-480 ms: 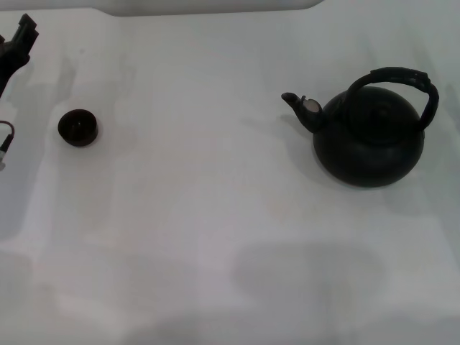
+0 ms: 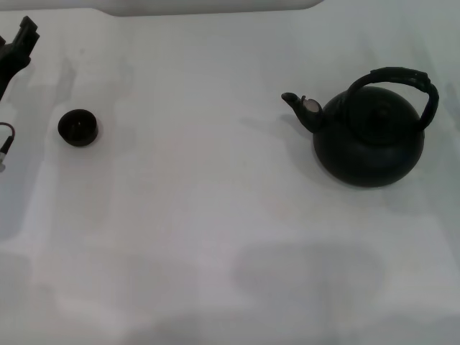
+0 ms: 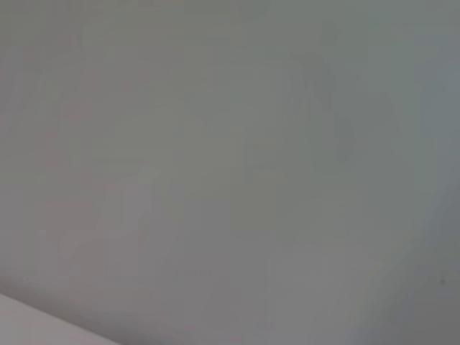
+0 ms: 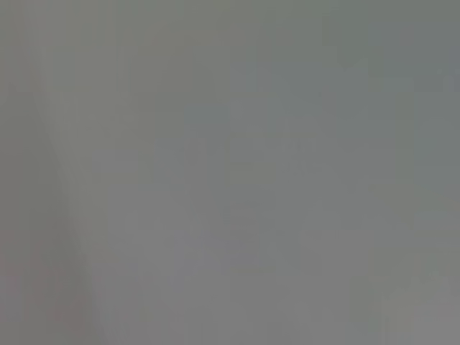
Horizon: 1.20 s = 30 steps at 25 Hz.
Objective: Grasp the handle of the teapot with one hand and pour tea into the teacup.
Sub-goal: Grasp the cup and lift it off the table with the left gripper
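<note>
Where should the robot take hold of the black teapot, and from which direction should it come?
Probably the handle, at the top of its arch, coming from above. The hoop stands upright over the teapot, clear of the lid, so jaws could close across it. The spout points toward the teacup.

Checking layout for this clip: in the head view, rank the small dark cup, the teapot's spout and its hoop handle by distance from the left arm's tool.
1. Small round dark teacup, just right of the left tool.
2. Short curved spout, right of centre.
3. Ribbed black hoop handle, far right.
</note>
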Each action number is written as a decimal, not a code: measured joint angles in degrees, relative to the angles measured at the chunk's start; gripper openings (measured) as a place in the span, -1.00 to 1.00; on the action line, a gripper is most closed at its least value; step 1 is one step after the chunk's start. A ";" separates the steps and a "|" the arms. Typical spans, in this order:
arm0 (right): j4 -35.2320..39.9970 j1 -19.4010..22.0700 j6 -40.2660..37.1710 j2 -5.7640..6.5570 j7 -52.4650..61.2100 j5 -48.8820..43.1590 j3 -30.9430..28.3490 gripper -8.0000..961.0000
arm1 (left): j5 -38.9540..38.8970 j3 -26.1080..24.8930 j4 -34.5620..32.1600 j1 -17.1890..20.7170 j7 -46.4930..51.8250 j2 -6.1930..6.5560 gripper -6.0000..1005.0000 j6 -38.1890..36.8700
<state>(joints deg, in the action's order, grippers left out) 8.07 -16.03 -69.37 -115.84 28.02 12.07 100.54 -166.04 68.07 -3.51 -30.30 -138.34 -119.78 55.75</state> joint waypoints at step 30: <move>0.12 -1.13 1.80 0.17 -0.38 0.34 -1.16 0.75 | 117.13 6.79 -45.79 -5.37 99.72 6.27 0.47 -5.68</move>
<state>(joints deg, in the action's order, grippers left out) 8.19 -17.16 -67.57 -115.67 27.63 12.41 99.38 -48.91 74.87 -49.30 -35.67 -38.62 -113.50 50.08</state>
